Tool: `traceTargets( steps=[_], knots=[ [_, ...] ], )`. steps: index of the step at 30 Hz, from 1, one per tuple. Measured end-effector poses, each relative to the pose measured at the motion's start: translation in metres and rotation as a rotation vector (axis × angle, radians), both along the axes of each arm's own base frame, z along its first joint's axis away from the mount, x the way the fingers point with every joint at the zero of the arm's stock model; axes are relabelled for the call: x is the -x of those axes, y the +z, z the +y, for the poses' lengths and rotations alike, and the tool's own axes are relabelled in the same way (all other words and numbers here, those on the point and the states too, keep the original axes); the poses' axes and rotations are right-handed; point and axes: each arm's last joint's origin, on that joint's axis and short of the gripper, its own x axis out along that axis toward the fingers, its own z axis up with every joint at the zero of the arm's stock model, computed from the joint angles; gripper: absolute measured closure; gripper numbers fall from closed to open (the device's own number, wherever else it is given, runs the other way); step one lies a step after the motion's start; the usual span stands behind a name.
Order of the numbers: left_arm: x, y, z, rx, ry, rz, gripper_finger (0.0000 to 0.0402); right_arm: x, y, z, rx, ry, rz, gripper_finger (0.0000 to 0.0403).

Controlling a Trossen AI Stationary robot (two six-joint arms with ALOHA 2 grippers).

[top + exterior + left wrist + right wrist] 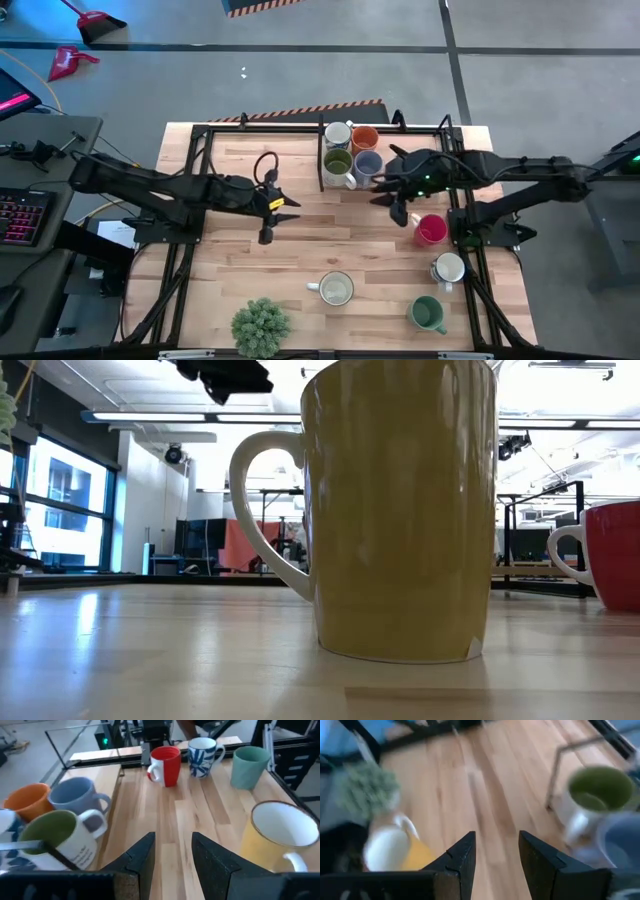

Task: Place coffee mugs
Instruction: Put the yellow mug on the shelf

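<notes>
Red mug (431,230) stands just beside the empty, parted right pincer (390,203); left pincer (276,215) likewise parted.

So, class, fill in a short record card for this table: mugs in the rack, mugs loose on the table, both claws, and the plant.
rack mugs: four, clustered at the far edge
loose mugs: red mug, white patterned mug, green mug, yellow mug
left claw: open, empty, over bare wood
right claw: open, empty, beside the rack
plant: near edge

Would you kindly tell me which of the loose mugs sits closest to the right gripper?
The red mug, just beside the right gripper. The patterned white mug, green mug and cream mug stand farther off.
</notes>
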Motion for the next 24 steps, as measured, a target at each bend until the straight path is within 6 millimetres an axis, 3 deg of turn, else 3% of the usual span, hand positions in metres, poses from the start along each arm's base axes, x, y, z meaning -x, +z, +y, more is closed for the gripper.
traceTargets(
  steps=[3,9,14,19,24],
  knots=[
    [0.007,0.002,0.002,-0.019,0.027,0.039,0.0286,-0.016,-0.005,0.008,-0.031,0.076,-0.024,0.0276],
    [0.015,0.000,0.003,-0.011,0.051,0.101,0.0286,-0.046,-0.033,0.031,-0.032,0.168,0.077,0.0276],
    [0.017,-0.001,0.004,-0.010,0.052,0.109,0.0286,-0.071,-0.052,0.051,-0.003,0.248,0.060,0.0276],
    [0.007,0.004,0.000,0.113,0.007,0.026,0.0286,-0.070,-0.054,0.052,0.103,0.243,0.077,0.0276],
    [-0.019,-0.014,-0.009,0.183,-0.018,0.034,0.0286,-0.059,-0.040,0.045,0.158,0.212,0.034,0.0276]
  ],
)
